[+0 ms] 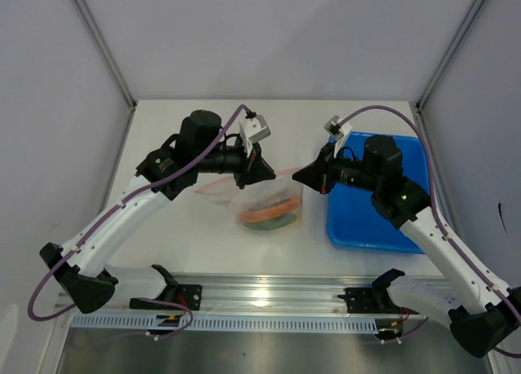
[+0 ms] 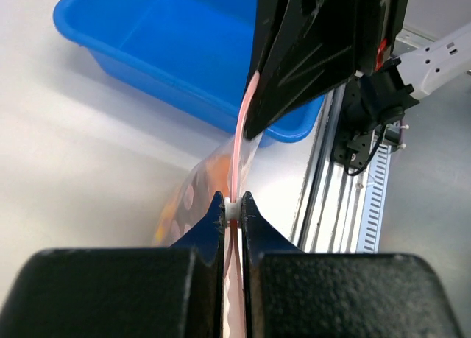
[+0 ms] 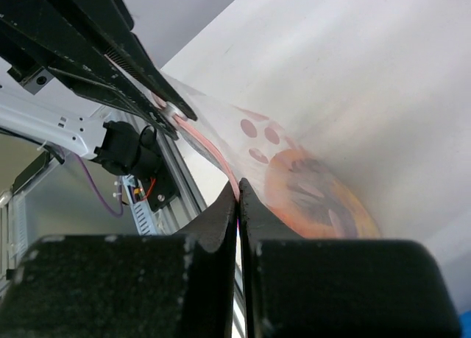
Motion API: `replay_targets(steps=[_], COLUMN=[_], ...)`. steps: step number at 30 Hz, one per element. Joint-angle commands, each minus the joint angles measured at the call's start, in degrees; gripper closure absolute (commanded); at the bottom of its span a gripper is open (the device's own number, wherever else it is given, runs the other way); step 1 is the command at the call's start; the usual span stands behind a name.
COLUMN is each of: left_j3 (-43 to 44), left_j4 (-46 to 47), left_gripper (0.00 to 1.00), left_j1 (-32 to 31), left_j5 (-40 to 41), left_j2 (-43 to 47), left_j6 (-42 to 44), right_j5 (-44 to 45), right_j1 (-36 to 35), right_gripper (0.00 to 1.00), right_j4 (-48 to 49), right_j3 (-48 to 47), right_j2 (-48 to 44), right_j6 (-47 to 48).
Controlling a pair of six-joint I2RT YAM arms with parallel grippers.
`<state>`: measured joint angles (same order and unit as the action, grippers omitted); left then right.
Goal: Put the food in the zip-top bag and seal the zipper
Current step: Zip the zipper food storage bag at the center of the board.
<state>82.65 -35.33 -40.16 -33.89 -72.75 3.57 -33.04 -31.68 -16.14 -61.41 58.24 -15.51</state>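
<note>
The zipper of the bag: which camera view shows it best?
The left wrist view: the zipper runs as one clear pink line from the left gripper up to the right gripper. The right wrist view shows a shorter curved stretch; the top view shows only a faint pink line.

You see the zip-top bag at centre, orange and green food inside, your left gripper at its eleven o'clock, right gripper at one o'clock, blue tray at three o'clock.

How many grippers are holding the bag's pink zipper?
2. The left gripper pinches the zipper at its slider; the right gripper pinches it toward its right end.
</note>
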Motion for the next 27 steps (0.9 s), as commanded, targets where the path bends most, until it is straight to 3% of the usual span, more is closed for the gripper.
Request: replay_targets(steps=[1, 14, 18, 21, 22, 23, 24, 26, 27], left_j3=[-1.09, -3.28, -5.05, -5.57, -5.22, -5.05, -4.96, -4.70, -4.69], left_j4=[-3.78, -9.23, -8.09, -8.26, -8.44, -8.79, -9.14, -9.40, -9.67], left_gripper=[1.00, 0.99, 0.99, 0.99, 0.99, 0.99, 0.99, 0.99, 0.99], left_j1=[0.52, 0.52, 0.52, 0.44, 0.52, 0.52, 0.52, 0.52, 0.52], left_j5=[4.44, 16.75, 13.95, 9.99, 8.85, 8.32, 7.79, 6.65, 6.47], left_j2=[4.72, 12.18, 13.95, 13.95, 13.78, 13.69, 13.69, 13.51, 13.51], left_j6=[0.56, -1.99, -1.47, -0.15, 0.20, 0.64, 0.99, 1.35, 1.35], right_j5=[3.85, 4.13, -1.39, -13.17, -14.41, -13.38, -12.15, -9.08, -8.72], right_j1=[1.71, 1.89, 1.89, 1.89, 1.80, 1.71, 1.62, 1.71, 1.62], right_gripper=[1.00, 1.00, 1.00, 1.00, 0.91, 0.66, 0.56, 0.39, 0.37], right_j4=[1.20, 2.07, 2.08, -0.28, -1.51, -4.40, -5.64, -8.89, -9.69], right_j3=[-0.29, 2.69, 2.87, -0.37, -1.69, -4.31, -5.55, -8.01, -10.55], right_j2=[-2.95, -4.45, -2.96, 0.28, 0.99, 1.61, 2.05, 3.46, 4.16], right_j6=[-0.49, -1.02, 0.38, 3.64, 4.43, 6.26, 7.32, 9.35, 10.92])
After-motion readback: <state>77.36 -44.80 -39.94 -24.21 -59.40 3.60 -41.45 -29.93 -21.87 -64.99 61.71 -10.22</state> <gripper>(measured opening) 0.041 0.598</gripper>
